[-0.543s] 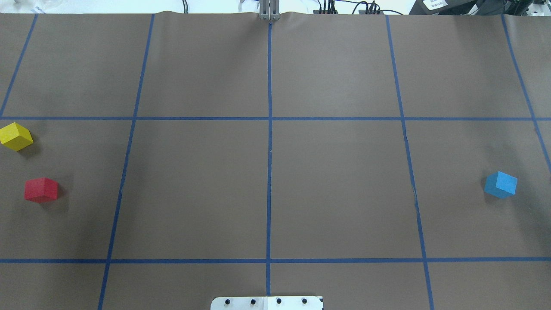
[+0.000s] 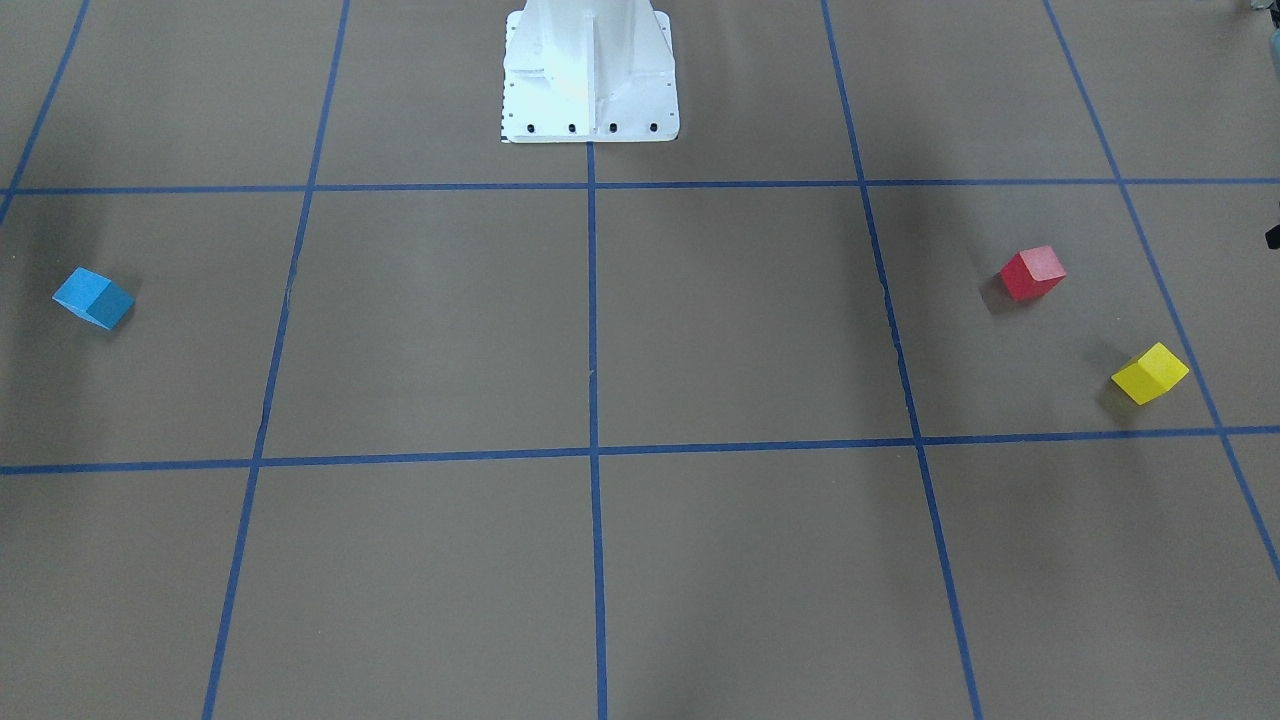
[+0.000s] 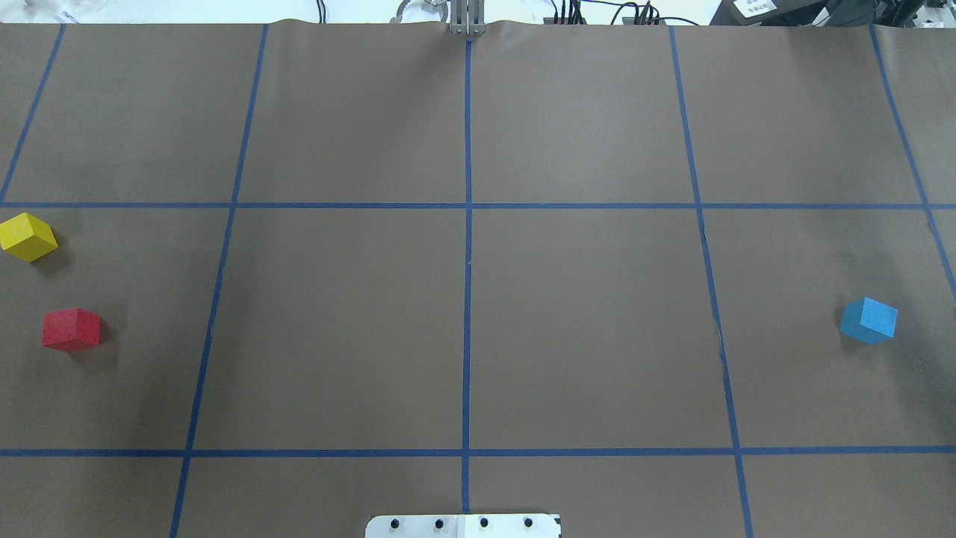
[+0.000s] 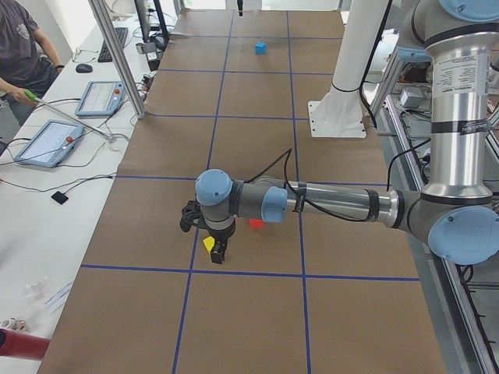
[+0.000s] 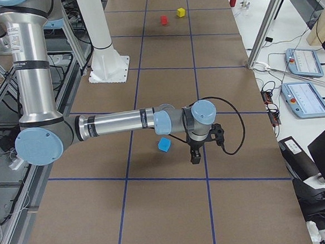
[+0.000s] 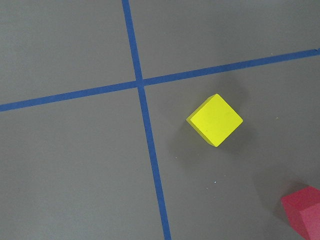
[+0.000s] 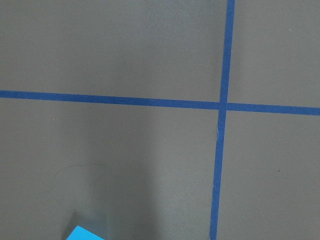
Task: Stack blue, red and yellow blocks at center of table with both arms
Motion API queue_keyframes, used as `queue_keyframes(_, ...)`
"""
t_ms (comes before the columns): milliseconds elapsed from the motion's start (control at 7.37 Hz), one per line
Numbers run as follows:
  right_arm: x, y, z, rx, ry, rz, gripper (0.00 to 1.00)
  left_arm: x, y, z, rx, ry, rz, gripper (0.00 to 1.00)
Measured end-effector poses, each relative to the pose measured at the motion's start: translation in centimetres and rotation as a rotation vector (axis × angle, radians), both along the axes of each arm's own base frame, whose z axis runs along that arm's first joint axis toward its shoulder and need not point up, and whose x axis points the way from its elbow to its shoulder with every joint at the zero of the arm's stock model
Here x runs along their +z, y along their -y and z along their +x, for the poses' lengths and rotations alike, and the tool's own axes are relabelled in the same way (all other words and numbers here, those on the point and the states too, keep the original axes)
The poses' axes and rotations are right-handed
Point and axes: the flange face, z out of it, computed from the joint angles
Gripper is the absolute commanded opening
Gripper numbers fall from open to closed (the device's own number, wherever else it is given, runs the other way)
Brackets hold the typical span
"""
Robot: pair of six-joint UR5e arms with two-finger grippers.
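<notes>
The yellow block point(image 3: 28, 237) and the red block point(image 3: 71, 329) lie apart at the far left of the table point(image 3: 582, 321). The blue block point(image 3: 868, 320) lies alone at the far right. In the exterior left view my left gripper point(image 4: 218, 253) hangs just beside the yellow block point(image 4: 208, 244), pointing down. In the exterior right view my right gripper point(image 5: 195, 156) hangs next to the blue block point(image 5: 164, 145). I cannot tell whether either is open or shut. The left wrist view looks down on the yellow block point(image 6: 215, 120). No fingers show in either wrist view.
The white pedestal point(image 2: 590, 70) stands at the robot's edge of the table, on the centre line. A person point(image 4: 23, 47) sits beside the table with tablets point(image 4: 47, 140) and a metal post point(image 4: 117, 62) along that side.
</notes>
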Motion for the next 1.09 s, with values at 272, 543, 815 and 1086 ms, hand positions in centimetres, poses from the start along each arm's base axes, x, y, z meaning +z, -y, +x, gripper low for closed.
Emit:
queue_keyframes(272,0.4,0.0,0.0,-0.002,0.0,0.009,1.0,0.1,0.0,0.0,0.001,0.0,0.0,1.0)
queue_keyframes(543,0.1,0.5,0.0,0.0,-0.009,0.017,1.0,0.0,0.0,0.0,0.001,0.0,0.001,1.0)
queue_keyframes(815,0.5,0.2,0.1,0.001,-0.011,0.011,1.0,0.0,0.0,0.0,0.001,0.0,0.001,1.0)
queue_keyframes(1086,1.1,-0.6,0.1,-0.003,-0.007,0.033,1.0,0.0,0.1,0.0,0.0,-0.001,0.001,1.0)
